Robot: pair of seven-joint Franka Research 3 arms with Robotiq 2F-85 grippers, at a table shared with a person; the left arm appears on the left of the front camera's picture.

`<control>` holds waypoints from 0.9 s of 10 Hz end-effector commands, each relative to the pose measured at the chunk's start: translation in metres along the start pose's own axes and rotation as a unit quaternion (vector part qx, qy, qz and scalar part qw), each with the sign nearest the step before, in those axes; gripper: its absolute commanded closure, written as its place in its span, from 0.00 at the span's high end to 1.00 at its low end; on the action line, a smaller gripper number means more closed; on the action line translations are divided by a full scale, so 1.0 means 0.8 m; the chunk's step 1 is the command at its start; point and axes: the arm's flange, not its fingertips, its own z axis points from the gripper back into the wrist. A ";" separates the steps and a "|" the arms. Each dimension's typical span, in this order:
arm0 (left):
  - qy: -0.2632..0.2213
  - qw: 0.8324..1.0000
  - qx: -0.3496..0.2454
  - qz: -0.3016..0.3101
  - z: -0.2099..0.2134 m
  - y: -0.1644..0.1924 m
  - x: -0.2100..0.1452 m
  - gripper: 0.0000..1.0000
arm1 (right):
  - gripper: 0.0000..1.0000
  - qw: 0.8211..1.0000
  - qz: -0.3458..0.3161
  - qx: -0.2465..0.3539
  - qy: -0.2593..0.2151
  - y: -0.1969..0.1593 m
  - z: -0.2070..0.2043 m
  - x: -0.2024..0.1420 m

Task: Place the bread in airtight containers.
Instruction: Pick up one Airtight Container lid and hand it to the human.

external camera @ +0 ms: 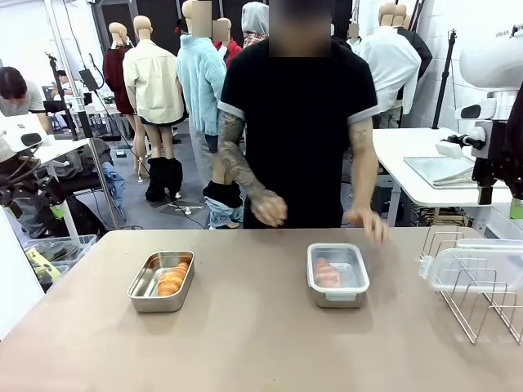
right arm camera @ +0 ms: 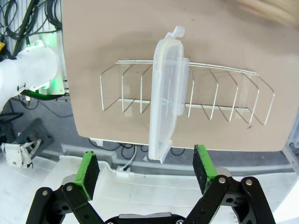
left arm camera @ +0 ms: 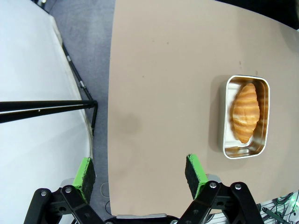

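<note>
The left gripper point(left arm camera: 140, 173) is hovering above the near left edge of the table point(external camera: 261, 351) with its green pads point(left arm camera: 86, 171) spread wide, gripping nothing. The right gripper point(right arm camera: 145, 169) is hovering above the near right edge of the table, its jaws likewise standing fully apart and empty.

On the left half of the beige table, an open stainless-steel tin point(external camera: 145, 283) is sitting without a lid. One golden-brown croissant point(external camera: 173, 278) is lying inside it, along the tin's right-hand side. In the left wrist view this tin point(left arm camera: 226, 117) and its croissant point(left arm camera: 245, 119) are lying ahead of the open fingers, well apart from them.

Right of centre, a second tin point(external camera: 337, 299) is sitting at about the same depth. A clear plastic lid point(external camera: 350, 260) is covering it, and a second croissant point(external camera: 326, 273) is showing through the lid on the tin's left side.

At the right edge of the table, a wire rack point(external camera: 478, 309) is standing. A spare clear lid point(external camera: 474, 263) is resting between its wires. In the right wrist view this spare lid point(right arm camera: 168, 93) is standing on edge in a middle slot of the wire rack point(right arm camera: 224, 100), just ahead of the open fingers.

At the far edge, a person is standing. One of the person's hands point(external camera: 270, 210) is hanging above the far edge near the centre. The other hand point(external camera: 366, 222), motion-blurred, is hovering just beyond the lidded tin, clear of it.
</note>
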 end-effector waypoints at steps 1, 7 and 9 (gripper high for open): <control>0.001 1.000 0.014 0.008 0.001 0.000 -0.002 1.00 | 1.00 1.000 0.002 -0.001 0.007 0.001 0.001 -0.001; 0.001 1.000 0.014 0.008 0.001 0.000 -0.002 1.00 | 1.00 1.000 0.002 -0.001 0.007 0.001 0.001 -0.001; 0.001 1.000 0.014 0.008 0.001 0.000 -0.002 1.00 | 1.00 1.000 0.002 -0.001 0.007 0.001 0.001 -0.001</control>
